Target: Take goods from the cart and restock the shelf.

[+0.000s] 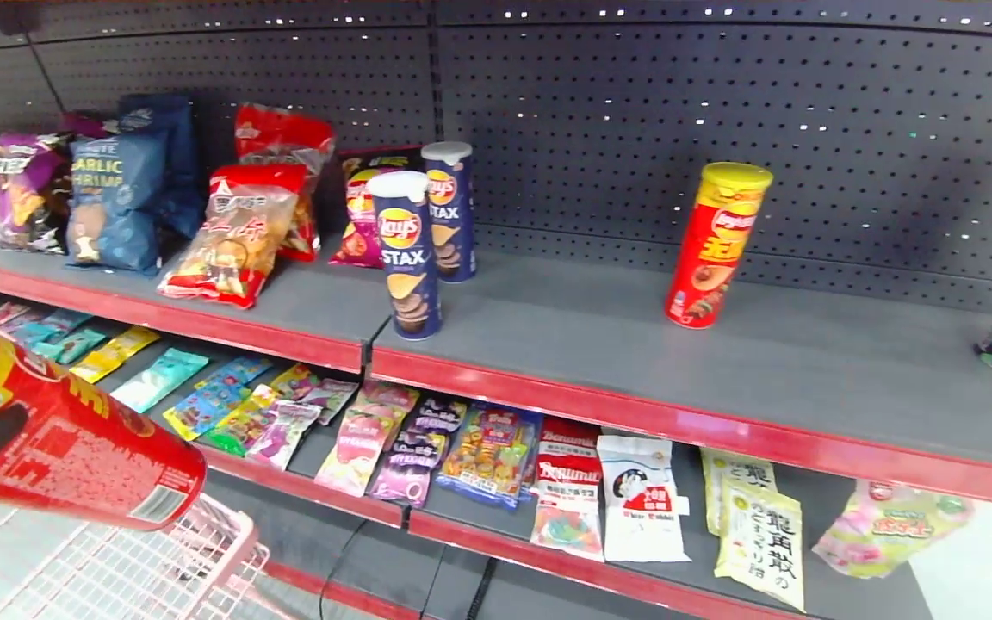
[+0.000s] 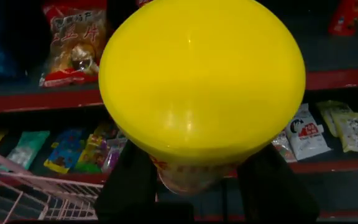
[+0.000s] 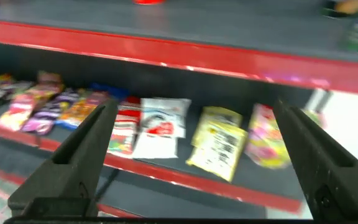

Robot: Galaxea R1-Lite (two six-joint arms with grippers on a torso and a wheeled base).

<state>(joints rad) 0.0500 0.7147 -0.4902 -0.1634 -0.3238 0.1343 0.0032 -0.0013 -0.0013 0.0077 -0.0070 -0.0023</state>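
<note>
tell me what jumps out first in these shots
A red can with a yellow lid looms at lower left, clamped in the left gripper above the pink cart. On the top shelf a matching can stands alone at right, with two blue cans at centre. The right gripper hangs open before the candy packs below.

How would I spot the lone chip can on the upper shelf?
Find the grey upper shelf with the red front edge. Right of the two dark blue cans, a lone can stands apart. On that shelf only it is red with a yellow lid.
</note>
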